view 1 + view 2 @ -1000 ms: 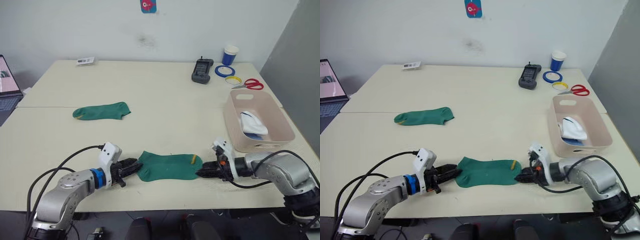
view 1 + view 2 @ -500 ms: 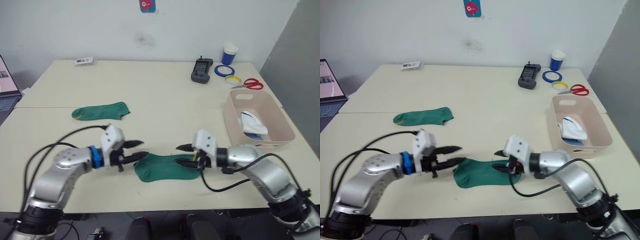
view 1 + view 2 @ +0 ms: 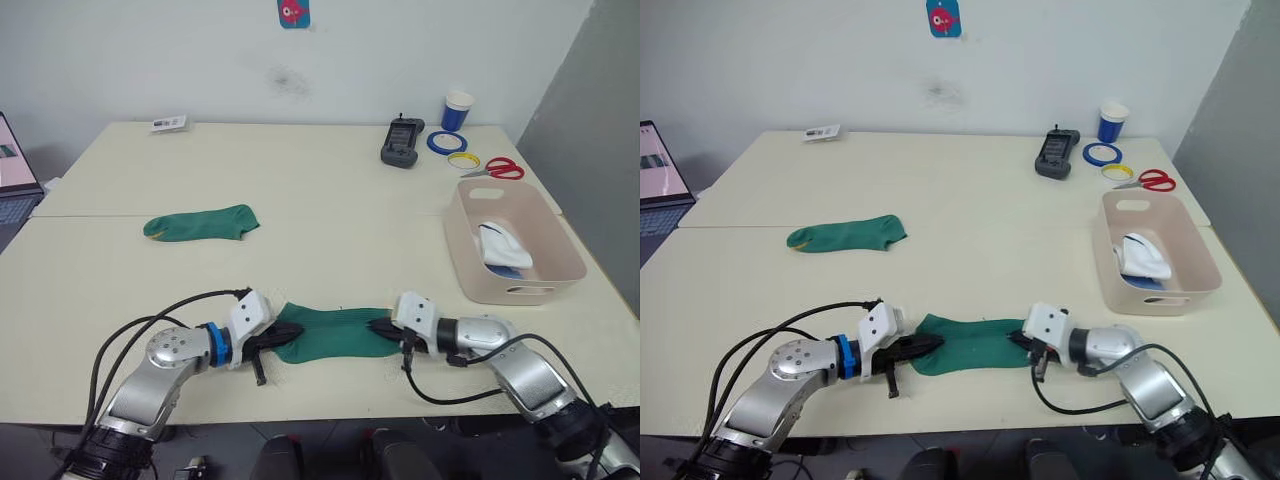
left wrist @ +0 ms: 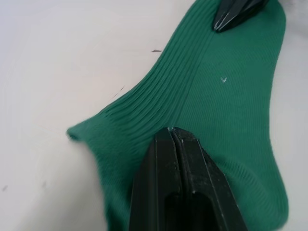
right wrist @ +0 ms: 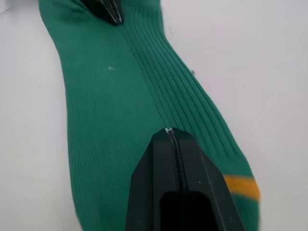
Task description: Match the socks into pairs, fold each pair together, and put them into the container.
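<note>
- Near the front edge of the counter (image 3: 330, 245), about midway along it: a dark green sock (image 3: 335, 335) lies flat and lengthwise, and my hands press on top of it, one near each end. My left gripper (image 3: 272, 339) has its jaws pressed together on one end; my right gripper (image 3: 382, 328) has its jaws pressed together on the end with the yellow mark.
- Change: half a second ago both sets of jaws were spread and lifted off the counter over the sock. Now they are down and shut on top of the fabric. A second ago they lay at the sock's ends, low on the counter.
- Meaning, as I judge it: the shut fingertips are smoothing this sock flat. It is not held and has yet to be carried to its mate, the second green sock (image 3: 202, 222), which lies flat well apart toward the back-left.
- Progress: the pink container (image 3: 513, 254) at the right edge holds a white bundle (image 3: 503, 247) with blue showing under it. The green pair looks like what is left.
- Material: ribbed knit, fine ridges running lengthwise, a seam line down the middle, a yellow band (image 5: 243, 186) at one end. Thin and limp, it wrinkles at the pressed ends.
- Container: smooth rigid plastic, rounded corners, slot handles.
</note>
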### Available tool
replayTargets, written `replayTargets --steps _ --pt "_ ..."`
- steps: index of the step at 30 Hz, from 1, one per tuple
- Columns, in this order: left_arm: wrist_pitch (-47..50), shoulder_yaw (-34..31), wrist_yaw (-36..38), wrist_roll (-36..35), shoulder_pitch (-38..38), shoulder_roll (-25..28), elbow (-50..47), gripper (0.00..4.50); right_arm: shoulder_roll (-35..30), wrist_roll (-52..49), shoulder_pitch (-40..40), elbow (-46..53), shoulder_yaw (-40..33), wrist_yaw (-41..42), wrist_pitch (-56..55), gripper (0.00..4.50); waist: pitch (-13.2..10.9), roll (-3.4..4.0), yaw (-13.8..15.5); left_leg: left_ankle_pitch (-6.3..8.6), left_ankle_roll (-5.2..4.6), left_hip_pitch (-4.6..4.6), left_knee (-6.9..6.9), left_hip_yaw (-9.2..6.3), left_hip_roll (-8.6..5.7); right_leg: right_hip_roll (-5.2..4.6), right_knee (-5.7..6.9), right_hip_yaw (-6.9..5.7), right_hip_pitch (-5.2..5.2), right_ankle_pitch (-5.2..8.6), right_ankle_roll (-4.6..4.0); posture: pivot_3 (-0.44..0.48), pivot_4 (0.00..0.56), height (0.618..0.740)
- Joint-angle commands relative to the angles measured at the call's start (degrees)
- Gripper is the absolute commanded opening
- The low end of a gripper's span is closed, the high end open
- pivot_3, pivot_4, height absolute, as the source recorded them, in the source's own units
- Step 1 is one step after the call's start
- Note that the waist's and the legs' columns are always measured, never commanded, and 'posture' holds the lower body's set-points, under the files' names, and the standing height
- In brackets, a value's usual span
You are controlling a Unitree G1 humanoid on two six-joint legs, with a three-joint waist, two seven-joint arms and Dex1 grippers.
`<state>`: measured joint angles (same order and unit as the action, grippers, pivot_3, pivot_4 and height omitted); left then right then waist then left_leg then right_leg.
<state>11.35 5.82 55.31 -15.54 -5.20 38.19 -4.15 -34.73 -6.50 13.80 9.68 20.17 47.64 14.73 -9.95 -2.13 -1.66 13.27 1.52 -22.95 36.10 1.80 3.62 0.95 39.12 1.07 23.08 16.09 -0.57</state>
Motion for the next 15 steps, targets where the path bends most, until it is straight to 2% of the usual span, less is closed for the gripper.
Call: replayTargets --steps 1,4,10,13,15 --pt "0.3 -2.4 1.1 -0.7 1.3 1.4 1.6 0.02 -2.3 -1.1 -2.0 0.9 -3.7 1.9 -1.1 0.0 0.0 0.01 0.0 0.0 0.0 0.01 0.0 0.02 0.0 0.0 0.0 -0.02 -0.02 0.0 0.0 0.0 0.15 0.74" --pt "2.1 -3.9 2.5 -3.9 1.4 1.5 -1.2 0.02 -2.6 -4.4 -3.2 4.0 -6.5 2.7 1.1 0.0 0.0 0.02 0.0 0.0 0.0 0.02 0.0 0.01 0.01 0.0 0.0 0.0 -0.03 0.0 0.0 0.0 0.15 0.74" --pt "7.5 -6.9 5.8 -9.4 -1.0 4.2 -6.6 0.02 -2.2 -18.0 -3.0 15.3 -14.9 1.6 16.6 0.0 0.0 0.01 0.0 0.0 0.01 -0.05 -0.01 -0.06 0.03 0.0 0.02 -0.03 0.02 0.0 0.0 0.0 0.15 0.74" --pt "8.6 -7.3 6.4 -9.9 -1.8 5.2 -7.3 0.0 -3.0 -22.3 -4.3 18.1 -18.7 0.2 22.8 0.64 0.0 0.01 0.0 0.0 0.01 -0.04 0.0 -0.08 0.01 -0.01 0.0 -0.01 0.0 0.0 0.0 0.0 0.15 0.74" --pt "9.2 -7.8 5.8 -10.0 -2.7 5.1 -6.8 0.0 -3.0 -23.8 -4.8 18.8 -20.3 -1.1 25.4 1.33 0.0 0.01 0.0 0.0 0.01 -0.05 0.0 -0.07 -0.02 -0.03 -0.01 0.0 0.0 0.0 0.0 0.0 0.15 0.74"
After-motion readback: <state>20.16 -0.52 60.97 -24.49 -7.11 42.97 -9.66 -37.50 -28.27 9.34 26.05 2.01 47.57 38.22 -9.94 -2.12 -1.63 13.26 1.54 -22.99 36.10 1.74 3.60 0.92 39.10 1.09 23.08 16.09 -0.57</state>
